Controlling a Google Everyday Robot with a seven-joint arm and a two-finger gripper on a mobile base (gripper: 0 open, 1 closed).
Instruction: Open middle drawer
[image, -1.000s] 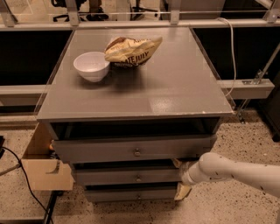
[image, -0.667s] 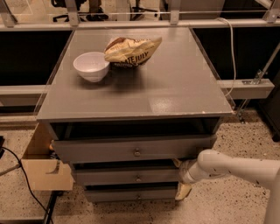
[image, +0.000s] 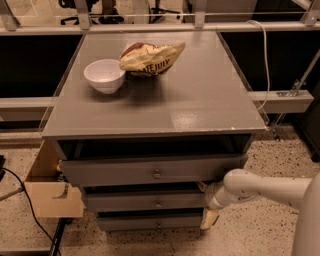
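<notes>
While the middle drawer (image: 145, 201) sits shut, or very nearly so, stock stands as follows.

Item 1, middle drawer: grey flat front, second of three under the bench (image: 200, 100), with a small round knob (image: 158, 204) at centre. Above it is the top drawer (image: 125, 172), its front standing proud with a dark gap over it. Below it is the bottom drawer (image: 145, 221), the narrowest front.

Item 2, my pincer (image: 207, 202): low on the right, at the right-hand end of the middle drawer's front, well apart from the knob. My white arm (image: 265, 190) extends to it from the right edge. It is wide open; I cannot tell whether it touches the drawer.

Item 3, on the bench: white bowl (image: 104, 75) and crumpled bag (image: 150, 57), just beside each other, toward the back left.

Item 4, floor: cardboard box (image: 50, 192) just left of the drawers, black cable (image: 20, 200) beside it.

Handling note, my judgement: the step in hand is getting purchase on the front, and the task is barely begun. A hold at the end of the front rather than at the knob would tend to skew the drawer in its runners. The pull should therefore run straight out, slow and level, with no lift into the top drawer. Check that the second front is the one that moves. A jerk could shake the bowl and bag.
</notes>
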